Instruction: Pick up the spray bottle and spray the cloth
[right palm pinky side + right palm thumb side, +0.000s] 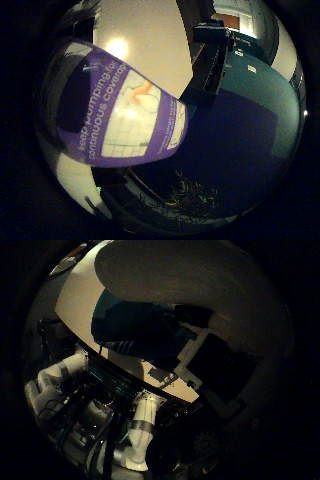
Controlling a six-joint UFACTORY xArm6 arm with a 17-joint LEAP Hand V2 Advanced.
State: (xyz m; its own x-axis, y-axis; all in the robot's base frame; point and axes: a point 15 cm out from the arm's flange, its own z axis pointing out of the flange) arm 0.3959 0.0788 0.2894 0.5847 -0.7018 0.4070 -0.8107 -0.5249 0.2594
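1. Purple-labelled spray bottle [120, 115] close against the palm in the little-finger-side view, filling much of it and seemingly lifted clear of the pale table [150, 35]. Dark fingers [210, 65] curled at the bottle's edge, apparently clasping it.
2. From the thumb side: pale bottle body looming large right by the palm. Teal cloth [125, 322] lying flat on the table, well apart from the bottle. White parts of the hand [142, 425] at the view's edge. Nozzle and trigger not visible.
3. Likely step: aiming, then spraying. Keep the clasp firm, turn the nozzle toward the cloth's middle, squeeze the trigger fully, and avoid tilting enough to let the bottle slip.
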